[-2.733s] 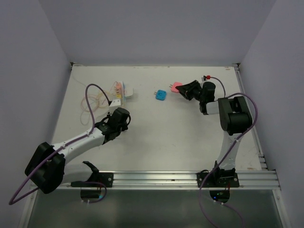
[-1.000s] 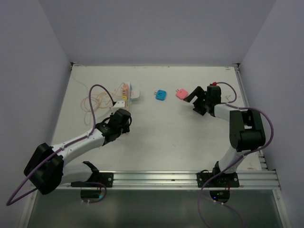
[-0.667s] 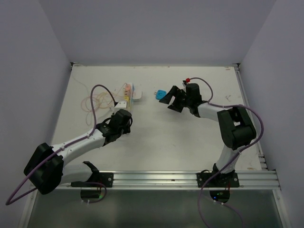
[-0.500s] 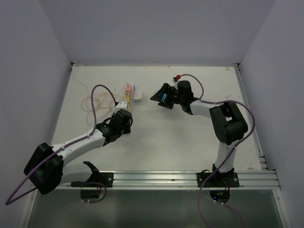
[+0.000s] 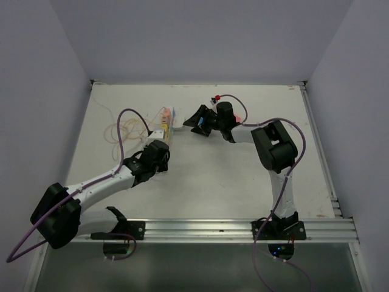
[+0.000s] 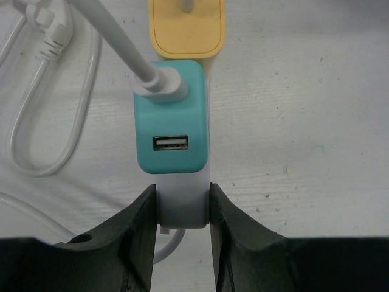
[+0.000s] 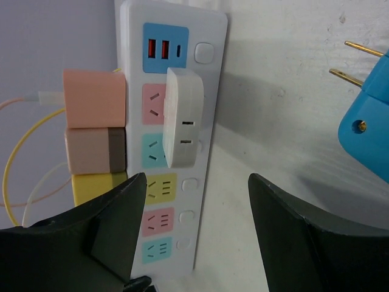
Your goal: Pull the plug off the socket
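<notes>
The socket [image 7: 200,182], a long white strip with pink, blue and yellow outlet faces, lies at the back left of the table [image 5: 165,125]. A white plug [image 7: 182,118] sits in its pink and blue outlets, just beyond my right gripper [image 7: 197,179]. That gripper is open, its fingers on either side of the strip's face with nothing between them. In the left wrist view my left gripper [image 6: 181,207] is shut on the socket's white end [image 6: 181,210]. A teal USB charger [image 6: 173,125] is right above the jaws.
Pink, brown and yellow chargers [image 7: 94,131] line the strip's far side. A loose blue plug [image 7: 364,121] with gold prongs lies to the right. Coiled white, yellow and pink cables [image 5: 121,131] lie left of the strip. The walls stand close behind it.
My right arm has swung left across the table, past the pink and blue plugs, up to the socket, and its jaws have opened wider. The left arm has moved a little to the right.
</notes>
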You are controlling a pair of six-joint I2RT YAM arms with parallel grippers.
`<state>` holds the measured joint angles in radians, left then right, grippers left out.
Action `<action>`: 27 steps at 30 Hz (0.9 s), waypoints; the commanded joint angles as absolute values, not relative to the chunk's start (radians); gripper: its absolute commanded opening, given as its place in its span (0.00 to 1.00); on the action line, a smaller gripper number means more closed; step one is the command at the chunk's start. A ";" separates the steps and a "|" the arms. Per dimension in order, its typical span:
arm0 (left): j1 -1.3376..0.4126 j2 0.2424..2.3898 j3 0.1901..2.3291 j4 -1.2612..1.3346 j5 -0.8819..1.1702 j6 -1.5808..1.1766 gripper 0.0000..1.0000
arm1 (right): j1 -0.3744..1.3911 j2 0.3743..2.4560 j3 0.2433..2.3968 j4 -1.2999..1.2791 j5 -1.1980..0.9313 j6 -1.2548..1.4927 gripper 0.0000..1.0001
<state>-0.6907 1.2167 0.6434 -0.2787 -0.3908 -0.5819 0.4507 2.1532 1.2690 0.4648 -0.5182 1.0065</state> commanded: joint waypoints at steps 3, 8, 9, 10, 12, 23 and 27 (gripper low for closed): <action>-0.707 1.216 0.660 -0.301 -0.322 -0.574 0.00 | 0.466 2.204 1.367 0.517 -0.546 1.032 0.71; -0.712 1.209 0.657 -0.293 -0.313 -0.575 0.00 | 0.472 2.256 1.420 0.531 -0.555 1.057 0.70; -0.712 1.210 0.657 -0.293 -0.313 -0.577 0.00 | 0.474 2.263 1.427 0.535 -0.555 1.068 0.70; -0.713 1.212 0.655 -0.291 -0.310 -0.577 0.00 | 0.477 2.270 1.433 0.538 -0.555 1.072 0.70; -0.715 1.213 0.653 -0.284 -0.305 -0.575 0.00 | 0.482 2.290 1.454 0.540 -0.557 1.080 0.69; -0.716 1.220 0.649 -0.275 -0.304 -0.577 0.00 | 0.486 2.353 1.474 0.646 -0.563 1.160 0.56; -0.716 1.220 0.647 -0.276 -0.308 -0.578 0.00 | 0.485 2.355 1.462 0.658 -0.566 1.163 0.44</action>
<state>-0.7029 1.2167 0.6437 -0.2714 -0.3595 -0.5823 0.4843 2.3554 1.4399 0.5800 -0.5446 1.1416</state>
